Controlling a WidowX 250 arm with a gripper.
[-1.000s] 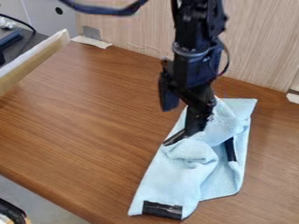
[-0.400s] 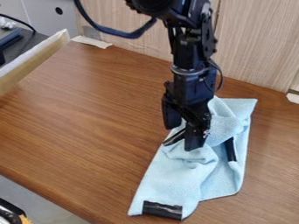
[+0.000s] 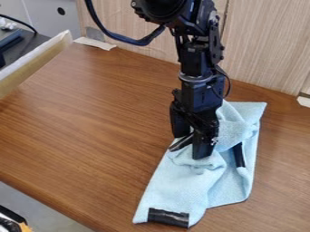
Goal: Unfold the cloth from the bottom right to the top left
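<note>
Cloth (image 3: 176,186): lies pale blue and rumpled on the worktop (image 3: 91,118), reaching from near the back edge towards the front edge. Bunches up in the middle and bears black strips (image 3: 168,217) at the end nearer the front edge and among the folds. Has the pincer (image 3: 192,147) right over that bunched part, set wide with its fingers apart

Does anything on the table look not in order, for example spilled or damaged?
I see no spill or damage. Only the light blue cloth looks untidy: its middle is bunched into wrinkles, which fits a cloth not yet fully unfolded.
</note>
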